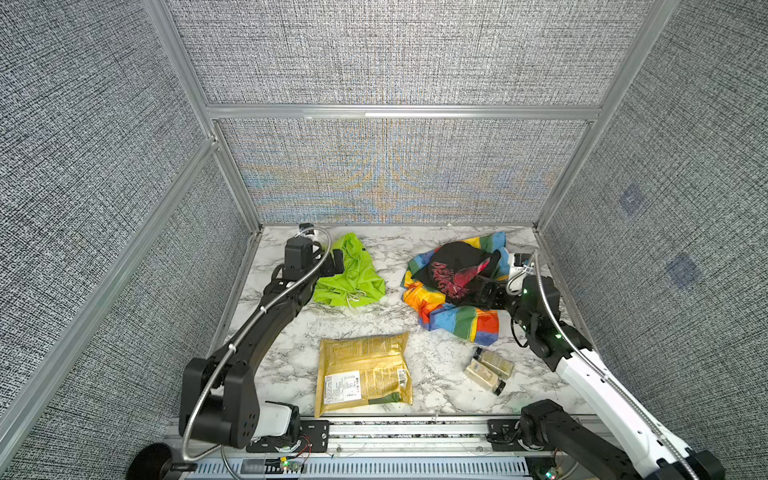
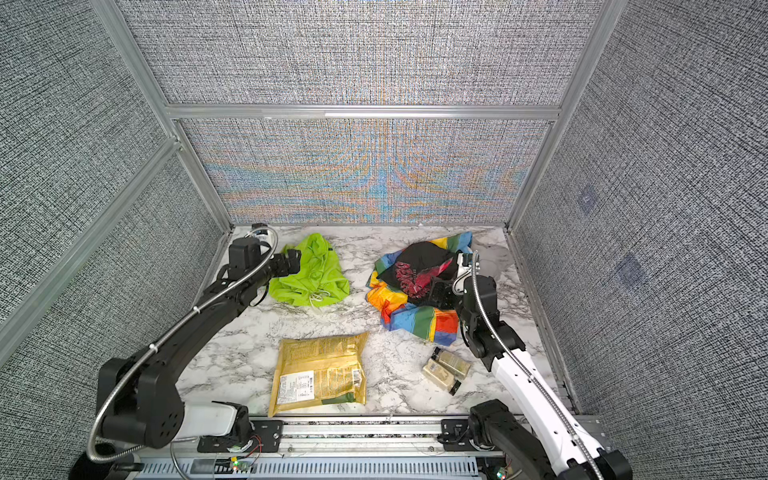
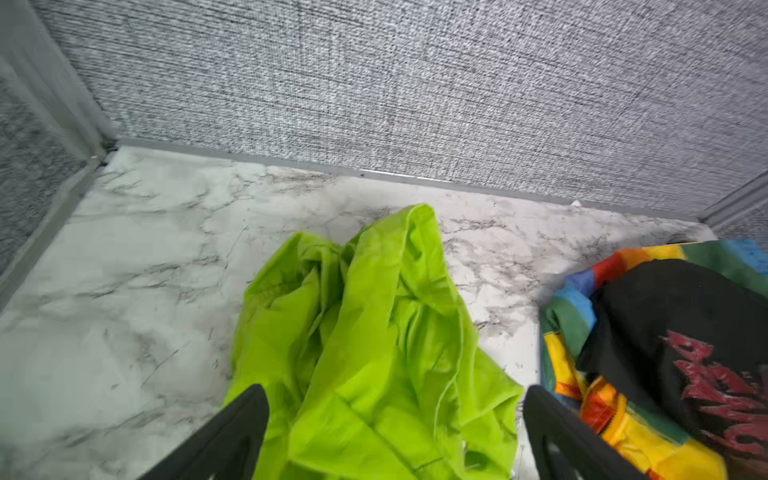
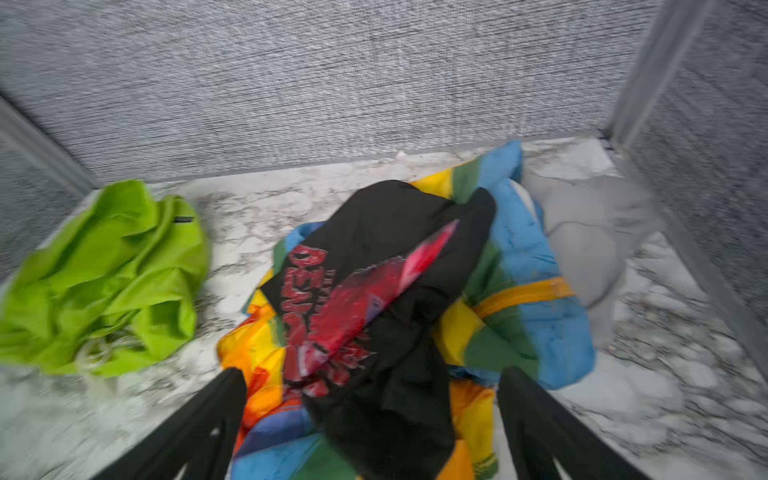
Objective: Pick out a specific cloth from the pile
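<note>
Left pincer gapes high over lime cloth.

Marble-look tabletop is enclosed on 3 sides by grey woven wall panels set in alu framing.

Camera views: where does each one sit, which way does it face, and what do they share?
Top views: high at the front, looking down; both arms show.
Left wrist: above the open left gripper, facing the lime-green cloth and back wall.
Right wrist: above the open right gripper, facing the pile.
Shared: all four show the lime-green cloth and pile.
</note>
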`<action>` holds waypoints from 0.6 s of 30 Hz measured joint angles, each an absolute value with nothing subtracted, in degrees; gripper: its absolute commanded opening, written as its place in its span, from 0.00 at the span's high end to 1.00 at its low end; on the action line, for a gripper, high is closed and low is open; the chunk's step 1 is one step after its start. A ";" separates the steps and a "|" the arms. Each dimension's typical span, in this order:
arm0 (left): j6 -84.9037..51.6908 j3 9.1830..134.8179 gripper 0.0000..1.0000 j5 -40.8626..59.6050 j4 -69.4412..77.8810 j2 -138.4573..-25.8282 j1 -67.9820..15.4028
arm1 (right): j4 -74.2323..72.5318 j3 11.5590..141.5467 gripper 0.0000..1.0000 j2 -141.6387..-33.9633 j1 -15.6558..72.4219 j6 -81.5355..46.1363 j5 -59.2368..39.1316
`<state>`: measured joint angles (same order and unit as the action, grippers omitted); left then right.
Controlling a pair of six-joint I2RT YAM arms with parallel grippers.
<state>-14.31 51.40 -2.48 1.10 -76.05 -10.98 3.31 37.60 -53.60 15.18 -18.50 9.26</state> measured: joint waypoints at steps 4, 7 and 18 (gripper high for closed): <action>-14.28 35.75 0.02 -11.14 9.91 -70.43 -11.00 | -0.34 33.95 0.01 -58.78 11.60 -16.62 12.93; -11.94 26.24 0.01 -16.38 18.13 -67.77 -10.85 | -3.20 33.26 0.01 -63.09 8.62 -15.49 14.15; -2.37 19.33 0.01 -20.16 39.90 -73.65 -8.58 | -21.23 24.75 0.01 -70.37 3.07 -10.28 16.53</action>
<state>-2.37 19.33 -20.16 39.90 -73.65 -8.58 -21.23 24.75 -70.37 3.07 -10.28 16.53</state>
